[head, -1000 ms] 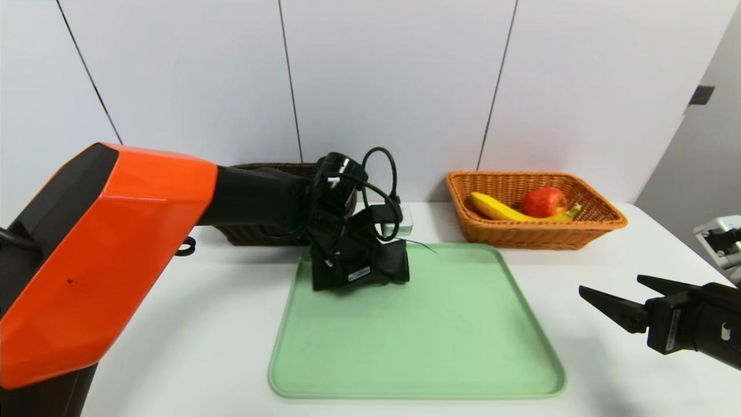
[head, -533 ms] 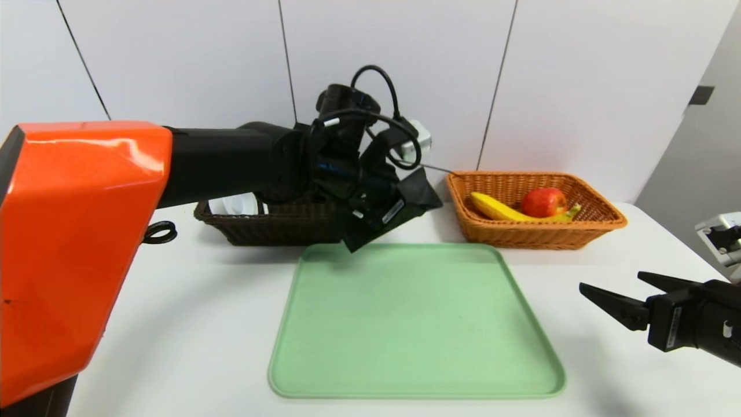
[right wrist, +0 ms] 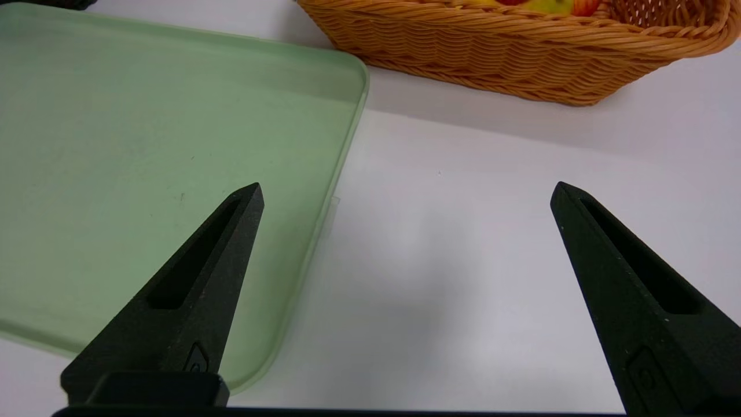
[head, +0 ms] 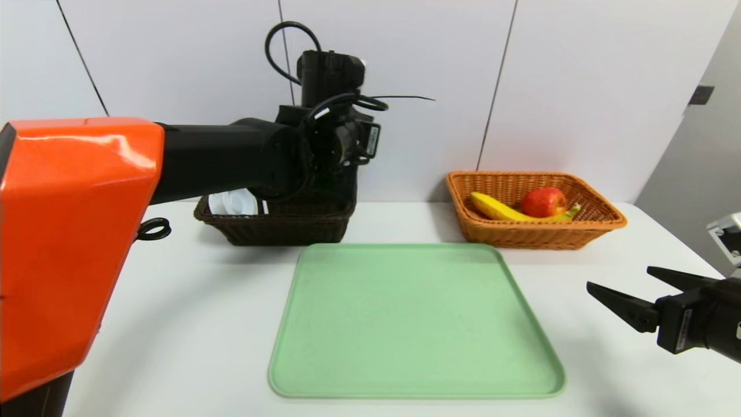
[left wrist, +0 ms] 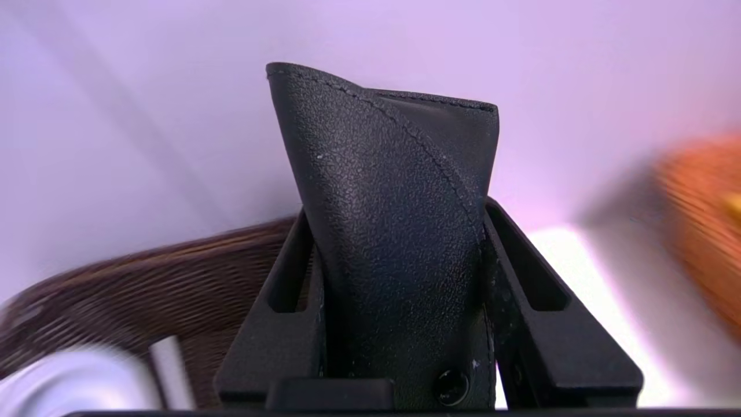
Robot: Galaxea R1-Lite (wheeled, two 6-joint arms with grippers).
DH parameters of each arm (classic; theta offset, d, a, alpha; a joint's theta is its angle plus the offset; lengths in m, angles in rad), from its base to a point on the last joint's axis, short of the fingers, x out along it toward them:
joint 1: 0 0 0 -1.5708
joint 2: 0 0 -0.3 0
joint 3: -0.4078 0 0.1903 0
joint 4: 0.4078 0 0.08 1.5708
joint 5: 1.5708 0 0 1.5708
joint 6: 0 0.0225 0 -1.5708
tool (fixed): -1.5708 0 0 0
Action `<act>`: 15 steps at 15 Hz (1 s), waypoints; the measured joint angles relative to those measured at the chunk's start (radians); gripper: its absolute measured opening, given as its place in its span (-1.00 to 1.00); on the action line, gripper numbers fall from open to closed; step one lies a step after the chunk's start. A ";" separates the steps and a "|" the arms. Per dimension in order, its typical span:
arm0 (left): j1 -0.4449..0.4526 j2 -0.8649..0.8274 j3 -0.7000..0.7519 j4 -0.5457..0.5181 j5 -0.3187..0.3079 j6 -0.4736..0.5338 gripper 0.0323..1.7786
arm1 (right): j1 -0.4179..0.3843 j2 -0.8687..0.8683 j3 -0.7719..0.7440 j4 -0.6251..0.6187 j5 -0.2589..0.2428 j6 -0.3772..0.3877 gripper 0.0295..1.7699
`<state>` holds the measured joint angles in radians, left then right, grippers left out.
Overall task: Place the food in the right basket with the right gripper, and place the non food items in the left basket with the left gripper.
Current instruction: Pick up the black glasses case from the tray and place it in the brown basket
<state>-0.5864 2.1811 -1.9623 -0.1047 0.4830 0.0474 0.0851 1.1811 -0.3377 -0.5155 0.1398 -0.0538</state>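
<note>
The left end effector (left wrist: 399, 324), clamped on the flat black textured pouch (left wrist: 393, 231), has lifted it off the pale green plastic tray (head: 417, 324) to above the dark brown wicker basket (head: 278, 223) far left; release should follow. The right end effector (head: 628, 292) waits open, near right.

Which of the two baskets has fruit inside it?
The orange-tan basket: it holds a banana and an apple. The dark brown basket holds none.
</note>
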 joint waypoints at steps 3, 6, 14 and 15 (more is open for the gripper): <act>0.063 0.001 0.001 -0.032 0.145 -0.029 -0.16 | -0.001 -0.005 0.000 0.000 -0.002 -0.027 0.93; 0.109 -0.003 0.020 -0.035 0.146 -0.080 -0.16 | -0.001 -0.006 -0.006 0.001 -0.003 -0.047 0.93; 0.129 0.028 0.148 -0.142 0.123 -0.123 -0.17 | -0.003 -0.006 0.003 0.002 -0.004 -0.050 0.93; 0.130 0.039 0.152 -0.155 0.121 -0.124 -0.17 | -0.003 -0.006 0.004 0.002 -0.005 -0.050 0.93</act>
<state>-0.4560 2.2202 -1.8106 -0.2596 0.6040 -0.0764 0.0826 1.1753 -0.3338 -0.5136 0.1351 -0.1043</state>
